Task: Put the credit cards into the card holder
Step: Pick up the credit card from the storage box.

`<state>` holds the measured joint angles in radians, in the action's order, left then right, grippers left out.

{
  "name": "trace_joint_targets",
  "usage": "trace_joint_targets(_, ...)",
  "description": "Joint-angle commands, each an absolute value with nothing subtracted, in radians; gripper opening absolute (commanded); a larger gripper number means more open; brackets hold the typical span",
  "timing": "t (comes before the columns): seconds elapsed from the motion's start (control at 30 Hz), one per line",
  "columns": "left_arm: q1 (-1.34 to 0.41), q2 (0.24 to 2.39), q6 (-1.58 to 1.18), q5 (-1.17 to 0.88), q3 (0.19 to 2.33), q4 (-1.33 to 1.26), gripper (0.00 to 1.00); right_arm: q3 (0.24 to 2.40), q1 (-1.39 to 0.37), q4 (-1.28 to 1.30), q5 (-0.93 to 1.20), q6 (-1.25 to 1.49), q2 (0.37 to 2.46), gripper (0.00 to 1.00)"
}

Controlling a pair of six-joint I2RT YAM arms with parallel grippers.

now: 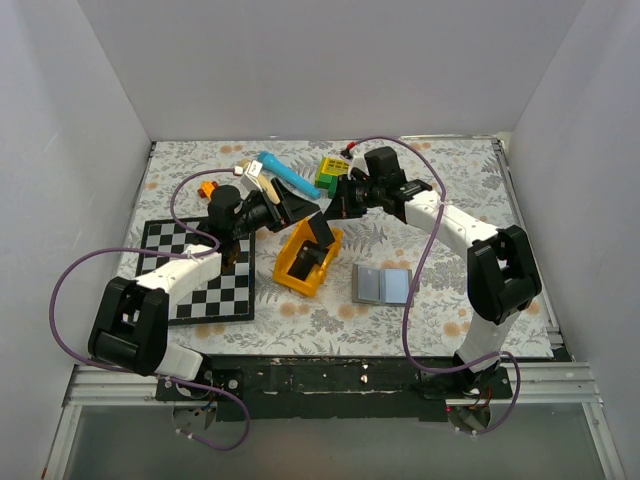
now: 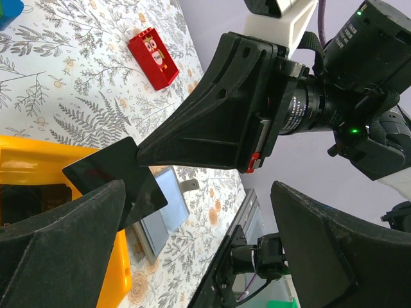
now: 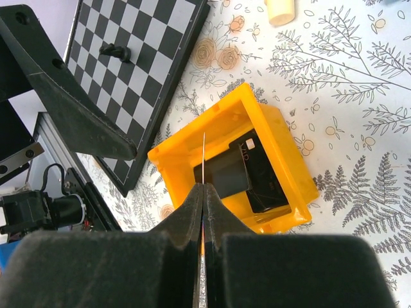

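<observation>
Fingers (image 3: 183,221) of the right claw (image 3: 202,191) are pressing together on a thin black credit card (image 2: 106,168), pinching it by one edge and holding it in the air above the orange tray (image 1: 287,272). At least one more black card (image 3: 264,174) is lying inside that tray. The left claw (image 1: 290,205) is hovering just beside the right one with its fingers spread wide and gripping nothing. The held card is sitting close to one of its fingers, though whether they are touching cannot be told. The grey card holder (image 1: 382,285) is lying open and flat on the floral counter (image 1: 470,170), near the tray's right side but apart from it. A red block (image 2: 153,59) is resting farther back, and a chessboard (image 1: 190,285) is lying to the left.
</observation>
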<state>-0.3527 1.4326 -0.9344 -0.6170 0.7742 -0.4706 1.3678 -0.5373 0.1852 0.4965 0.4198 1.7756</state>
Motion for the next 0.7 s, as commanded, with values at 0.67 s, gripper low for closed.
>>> trace_joint_targets(0.67, -0.379, 1.399, -0.942, -0.656, 0.787, -0.549, 0.82, 1.094, -0.42, -0.319, 0.765, 0.801, 1.52, 0.01)
